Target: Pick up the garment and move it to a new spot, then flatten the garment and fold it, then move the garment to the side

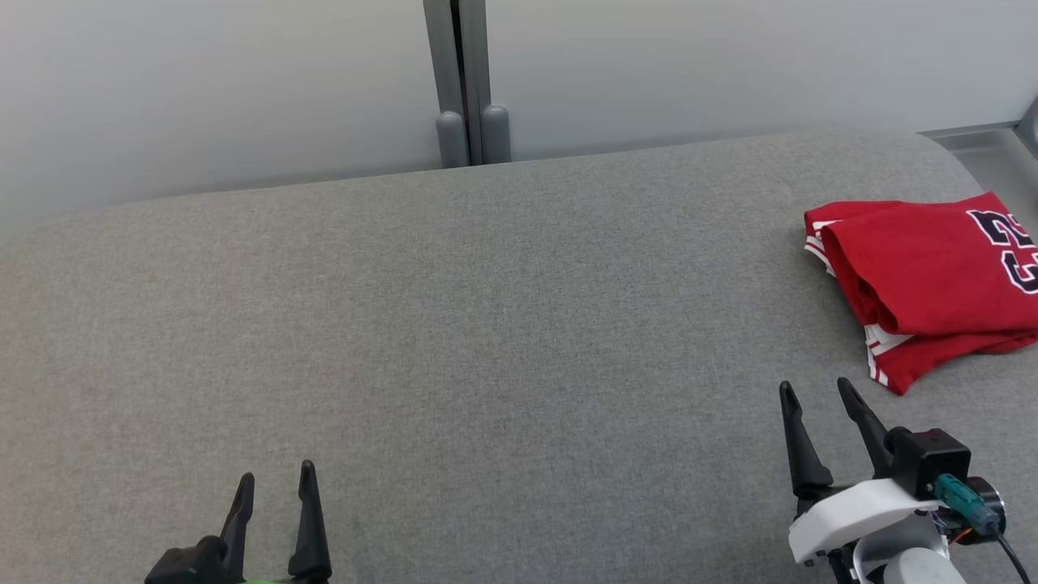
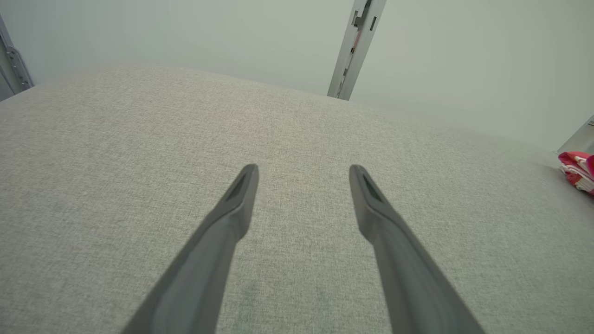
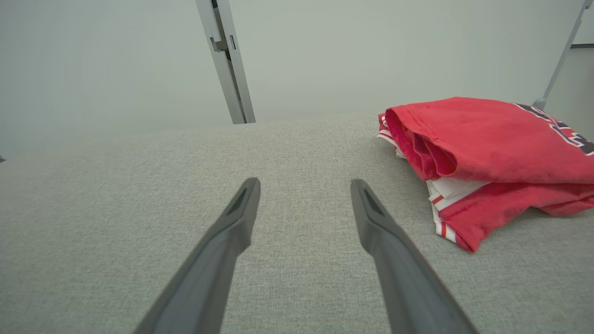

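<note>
The garment (image 1: 924, 280) is a red T-shirt, folded into a compact stack at the far right of the grey surface, with navy white-outlined figures and striped white trim showing. In the right wrist view the garment (image 3: 487, 157) lies ahead and to the right of the fingers, apart from them. A small red-and-white corner of the garment (image 2: 577, 169) shows at the right edge of the left wrist view. My right gripper (image 1: 817, 391) stands open just in front of the garment, holding nothing. At the lower left my left gripper (image 1: 276, 477) is open and empty.
The grey fabric surface (image 1: 454, 341) spreads wide between the two grippers. A pale wall with a grey vertical post (image 1: 462, 81) runs along its far edge. The garment reaches the right edge of the head view.
</note>
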Motion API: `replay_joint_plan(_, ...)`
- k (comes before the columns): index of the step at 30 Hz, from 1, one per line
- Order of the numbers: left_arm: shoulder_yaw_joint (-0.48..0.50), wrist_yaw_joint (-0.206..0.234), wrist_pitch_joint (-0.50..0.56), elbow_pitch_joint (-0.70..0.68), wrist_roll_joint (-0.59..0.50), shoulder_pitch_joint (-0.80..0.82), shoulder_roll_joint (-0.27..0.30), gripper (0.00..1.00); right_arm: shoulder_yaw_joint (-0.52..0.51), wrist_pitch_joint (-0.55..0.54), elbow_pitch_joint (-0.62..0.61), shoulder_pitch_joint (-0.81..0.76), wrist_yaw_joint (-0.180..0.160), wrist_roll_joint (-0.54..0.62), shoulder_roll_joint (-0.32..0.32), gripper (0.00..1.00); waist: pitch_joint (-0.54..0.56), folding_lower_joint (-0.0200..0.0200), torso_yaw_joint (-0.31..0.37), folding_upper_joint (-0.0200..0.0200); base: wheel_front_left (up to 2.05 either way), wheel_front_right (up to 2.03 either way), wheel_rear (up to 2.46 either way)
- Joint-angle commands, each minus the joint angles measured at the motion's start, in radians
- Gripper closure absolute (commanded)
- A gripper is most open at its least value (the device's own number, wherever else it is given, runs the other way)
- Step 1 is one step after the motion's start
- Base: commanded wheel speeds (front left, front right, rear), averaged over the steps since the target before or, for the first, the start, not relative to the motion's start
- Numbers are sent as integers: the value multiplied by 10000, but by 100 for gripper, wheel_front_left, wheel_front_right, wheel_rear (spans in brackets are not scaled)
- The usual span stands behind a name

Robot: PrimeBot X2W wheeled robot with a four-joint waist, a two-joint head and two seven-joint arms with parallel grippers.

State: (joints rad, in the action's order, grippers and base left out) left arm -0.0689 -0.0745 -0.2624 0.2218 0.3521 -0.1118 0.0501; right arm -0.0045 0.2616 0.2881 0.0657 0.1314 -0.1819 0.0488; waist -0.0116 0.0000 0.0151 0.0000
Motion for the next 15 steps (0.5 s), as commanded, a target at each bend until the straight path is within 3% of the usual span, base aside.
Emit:
replay_joint_plan(1,-14,29,-28,-20,-81,40,13,0,-25,42,-85,-146,-17,-82,41,0,-4,0,10,0,0,0,0)
replay_joint_plan(15,-61,7,-28,30,-168,164,12,0,38,42,-138,-169,-17,-209,39,0,82,0,7,0,0,0,0)
